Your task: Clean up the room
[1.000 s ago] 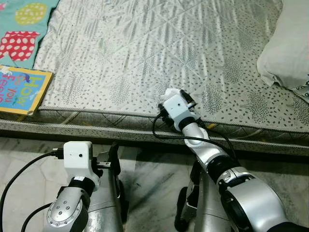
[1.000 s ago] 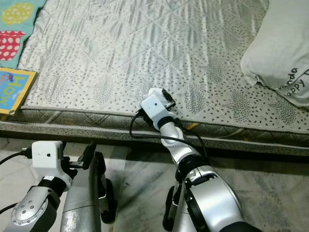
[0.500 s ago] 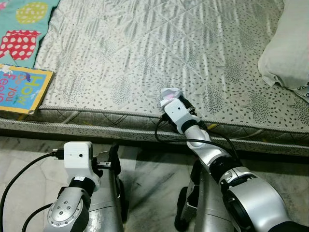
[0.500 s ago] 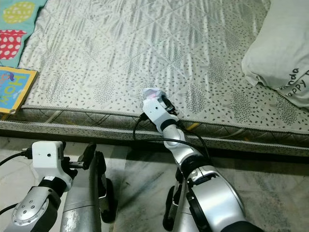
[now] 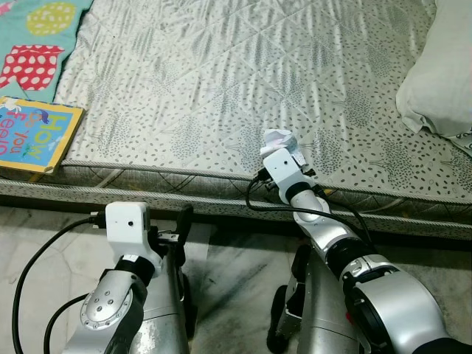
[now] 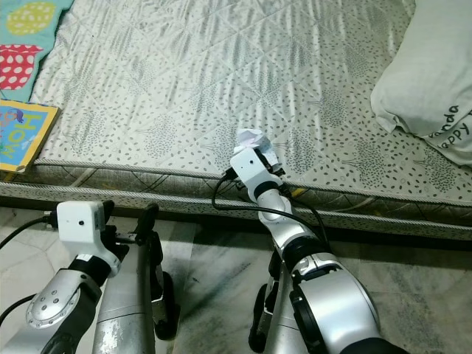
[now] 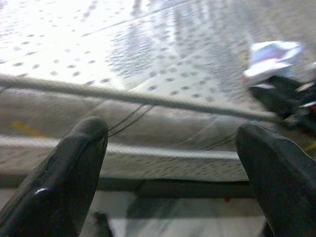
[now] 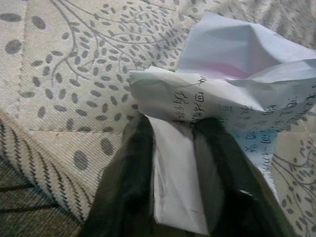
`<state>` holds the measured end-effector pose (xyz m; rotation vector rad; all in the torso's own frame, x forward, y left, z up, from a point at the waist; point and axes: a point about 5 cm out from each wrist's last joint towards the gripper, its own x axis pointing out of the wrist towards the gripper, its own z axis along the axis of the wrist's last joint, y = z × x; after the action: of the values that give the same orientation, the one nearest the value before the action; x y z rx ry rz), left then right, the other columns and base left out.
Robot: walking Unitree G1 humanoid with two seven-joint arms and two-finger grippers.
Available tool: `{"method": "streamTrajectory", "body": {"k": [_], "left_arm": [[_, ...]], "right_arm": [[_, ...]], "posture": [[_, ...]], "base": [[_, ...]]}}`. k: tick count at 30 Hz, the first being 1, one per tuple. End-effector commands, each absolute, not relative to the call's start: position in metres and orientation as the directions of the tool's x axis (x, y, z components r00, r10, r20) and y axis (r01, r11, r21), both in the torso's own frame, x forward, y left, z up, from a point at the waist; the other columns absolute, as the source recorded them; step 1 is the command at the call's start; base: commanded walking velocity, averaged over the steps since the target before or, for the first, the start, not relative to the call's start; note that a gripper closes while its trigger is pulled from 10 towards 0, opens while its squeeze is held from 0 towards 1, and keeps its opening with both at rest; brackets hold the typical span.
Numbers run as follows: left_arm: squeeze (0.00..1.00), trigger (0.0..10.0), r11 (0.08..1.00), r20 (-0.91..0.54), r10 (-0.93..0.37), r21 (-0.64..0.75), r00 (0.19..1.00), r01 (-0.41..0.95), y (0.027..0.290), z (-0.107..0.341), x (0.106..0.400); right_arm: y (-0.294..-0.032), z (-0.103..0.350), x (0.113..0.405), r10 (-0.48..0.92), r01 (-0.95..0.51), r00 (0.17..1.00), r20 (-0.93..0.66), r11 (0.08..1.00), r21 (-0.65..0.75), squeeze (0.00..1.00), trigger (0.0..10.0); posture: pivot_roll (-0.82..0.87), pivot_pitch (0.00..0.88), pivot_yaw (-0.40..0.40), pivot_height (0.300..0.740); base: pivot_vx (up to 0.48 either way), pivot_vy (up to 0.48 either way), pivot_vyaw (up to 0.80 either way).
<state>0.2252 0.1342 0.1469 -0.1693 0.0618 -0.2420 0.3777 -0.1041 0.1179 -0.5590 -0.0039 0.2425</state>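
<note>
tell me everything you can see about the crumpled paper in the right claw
The crumpled paper is a white sheet, creased and bunched, with handwritten lines, a pinkish patch and a pale blue area. The right claw is shut on it, both black fingers pinching its lower fold, so it sticks up past the fingertips. It sits over the near edge of the grey patterned mattress; whether it touches the mattress cannot be told.

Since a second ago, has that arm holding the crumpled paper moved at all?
Yes. The right end effector, shut on the crumpled paper, has shifted toward the pillow and slightly farther onto the mattress, measured against the mattress edge.
</note>
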Motion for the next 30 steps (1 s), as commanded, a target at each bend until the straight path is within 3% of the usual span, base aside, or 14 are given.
{"method": "streamTrajectory", "body": {"k": [1, 21, 28, 30], "left_arm": [[0.0, 10.0, 0.942, -0.061, -0.284, -0.204, 0.957, 0.267, 0.128, 0.14, 0.223], [0.0, 10.0, 0.937, -0.026, -0.309, -0.178, 0.951, 0.3, 0.127, 0.137, 0.243], [0.0, 10.0, 0.956, 0.004, -0.254, -0.154, 0.967, 0.251, 0.132, 0.137, 0.251], [0.0, 10.0, 0.975, 0.003, -0.171, -0.146, 0.985, 0.169, 0.142, 0.133, 0.252]], "right_arm": [[-0.113, 0.102, 0.371, 0.208, -0.241, 0.97, -0.122, 0.829, -0.505, 0.0, 0.0], [-0.125, 0.118, 0.379, 0.192, -0.204, 0.978, -0.076, 0.846, -0.493, 0.0, 0.0], [-0.13, 0.124, 0.381, 0.179, -0.18, 0.983, -0.039, 0.903, -0.389, 0.0, 0.0], [-0.131, 0.122, 0.378, 0.174, -0.174, 0.984, -0.027, 0.934, -0.312, 0.0, 0.0]], "posture": [[0.17, 0.312, -0.027, 0.555], [0.11, 0.219, -0.032, 0.555], [0.07, 0.152, -0.038, 0.555], [0.06, 0.12, -0.042, 0.555]], "base": [[0.0, 0.0, 0.0], [0.0, 0.0, 0.0], [0.0, 0.0, 0.0], [0.0, 0.0, 0.0]]}}
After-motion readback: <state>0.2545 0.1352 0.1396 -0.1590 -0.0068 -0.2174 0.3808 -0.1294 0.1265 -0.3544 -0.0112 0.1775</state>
